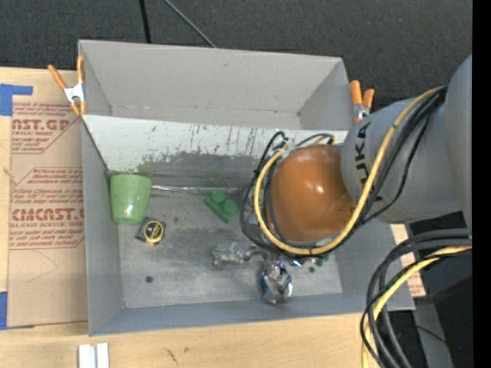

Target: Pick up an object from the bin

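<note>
My gripper (274, 280) is low over the bin floor near the front right, its metal parts sticking out from under the arm's orange cover. A small green block (221, 205) lies on the floor just up and left of it. Further left lies a small black and yellow tape measure (153, 231). A light green plastic cup (129, 196) lies on its side against the left wall. I see nothing held in the gripper.
The arm and its cable loops cover the right third of the bin. Bare grey floor stretches between the tape measure and the gripper along the front wall, and behind the green block toward the back wall.
</note>
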Controlling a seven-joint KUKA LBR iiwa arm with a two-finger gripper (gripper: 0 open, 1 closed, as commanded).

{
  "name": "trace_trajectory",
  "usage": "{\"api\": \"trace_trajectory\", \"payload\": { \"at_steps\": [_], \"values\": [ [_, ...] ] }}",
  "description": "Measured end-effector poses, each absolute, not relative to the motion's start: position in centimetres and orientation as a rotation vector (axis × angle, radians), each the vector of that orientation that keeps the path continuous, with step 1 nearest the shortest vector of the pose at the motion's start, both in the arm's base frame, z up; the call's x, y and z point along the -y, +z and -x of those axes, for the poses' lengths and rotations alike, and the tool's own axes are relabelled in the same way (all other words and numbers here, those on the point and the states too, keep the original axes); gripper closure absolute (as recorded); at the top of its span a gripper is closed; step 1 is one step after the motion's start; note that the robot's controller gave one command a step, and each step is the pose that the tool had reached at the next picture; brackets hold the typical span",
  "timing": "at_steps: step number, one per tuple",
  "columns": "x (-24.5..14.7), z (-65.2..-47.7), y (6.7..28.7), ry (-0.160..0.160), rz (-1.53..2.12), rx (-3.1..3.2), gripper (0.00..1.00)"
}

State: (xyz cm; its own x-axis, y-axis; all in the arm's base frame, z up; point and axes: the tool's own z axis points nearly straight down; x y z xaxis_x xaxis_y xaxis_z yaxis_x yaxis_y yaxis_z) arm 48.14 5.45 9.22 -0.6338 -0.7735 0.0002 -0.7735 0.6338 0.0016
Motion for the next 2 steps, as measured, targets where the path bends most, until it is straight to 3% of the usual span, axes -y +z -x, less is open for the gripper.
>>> {"api": "trace_trajectory", "payload": {
  "at_steps": [1,2],
  "values": [
    [-4.7,-48.0,9.7,-0.002,-1.776,2.592,0.00],
    [-5.2,-49.0,6.9,-0.005,-2.238,2.205,0.00]
  ]
}}
